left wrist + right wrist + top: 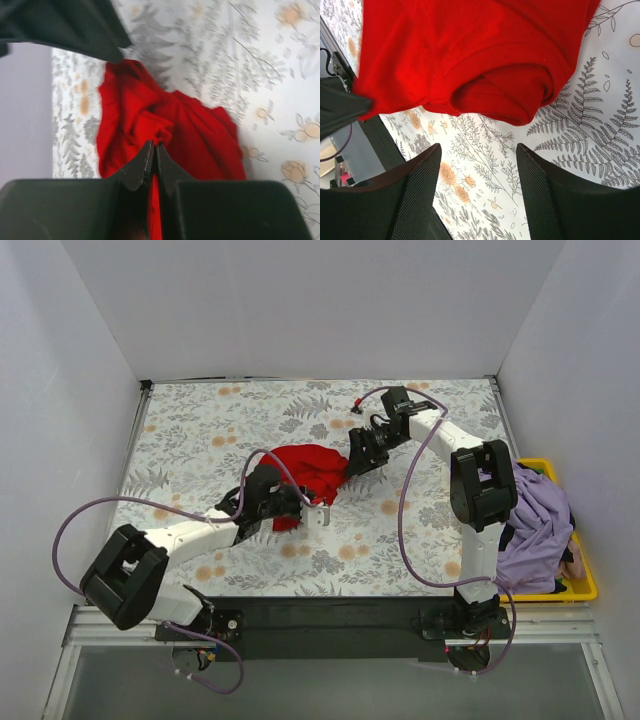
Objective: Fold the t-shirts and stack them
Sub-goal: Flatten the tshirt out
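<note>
My left fingers are clamped on the 7 o'clock edge of the red t-shirt, bunched mid-way across the worktop, so I'd close the spread right fingers on its 2 o'clock hem, then stretch it flat.

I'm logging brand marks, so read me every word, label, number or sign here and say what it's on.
No readable text anywhere.
The red t-shirt is plain cloth.
A small white patch at its near edge, top view, is part of my left gripper, not a tag.
The lilac t-shirt, yellow bin and flowered table carry no lettering.
</note>
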`<state>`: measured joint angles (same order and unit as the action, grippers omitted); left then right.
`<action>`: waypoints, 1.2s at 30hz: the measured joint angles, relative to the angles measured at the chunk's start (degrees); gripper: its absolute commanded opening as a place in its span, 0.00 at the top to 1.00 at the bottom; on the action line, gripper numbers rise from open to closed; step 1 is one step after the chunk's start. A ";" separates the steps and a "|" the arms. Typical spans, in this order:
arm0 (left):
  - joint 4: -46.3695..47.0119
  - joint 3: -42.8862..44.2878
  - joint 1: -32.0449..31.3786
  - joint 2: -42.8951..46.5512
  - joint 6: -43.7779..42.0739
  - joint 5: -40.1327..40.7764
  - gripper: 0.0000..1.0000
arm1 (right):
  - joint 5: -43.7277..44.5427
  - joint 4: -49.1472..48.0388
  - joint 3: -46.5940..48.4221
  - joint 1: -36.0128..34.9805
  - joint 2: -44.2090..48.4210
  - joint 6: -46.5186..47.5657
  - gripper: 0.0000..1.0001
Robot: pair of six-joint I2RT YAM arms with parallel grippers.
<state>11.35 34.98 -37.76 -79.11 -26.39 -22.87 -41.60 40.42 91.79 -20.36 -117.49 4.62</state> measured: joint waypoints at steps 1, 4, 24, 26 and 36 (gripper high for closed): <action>-0.68 1.14 0.24 1.01 1.40 0.02 1.00 | -0.20 -0.02 -0.13 0.00 0.00 0.00 0.31; -3.50 6.16 2.58 3.26 7.17 0.48 1.00 | -0.74 -0.09 -0.83 0.00 0.00 0.00 0.30; -18.67 33.77 37.46 -5.05 47.08 4.85 1.00 | 1.57 -0.87 9.51 -2.89 -4.31 -1.46 0.33; -19.02 33.77 37.79 -5.05 47.91 4.63 1.00 | 3.50 -0.90 11.58 -3.48 -6.67 -1.49 0.33; -20.52 33.77 41.57 -6.27 49.83 3.96 1.00 | 14.23 -1.92 22.88 -3.63 -14.84 -1.68 0.34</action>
<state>-9.17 68.75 3.81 -85.38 23.44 -18.92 -27.38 38.50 114.67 -23.99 -132.33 2.94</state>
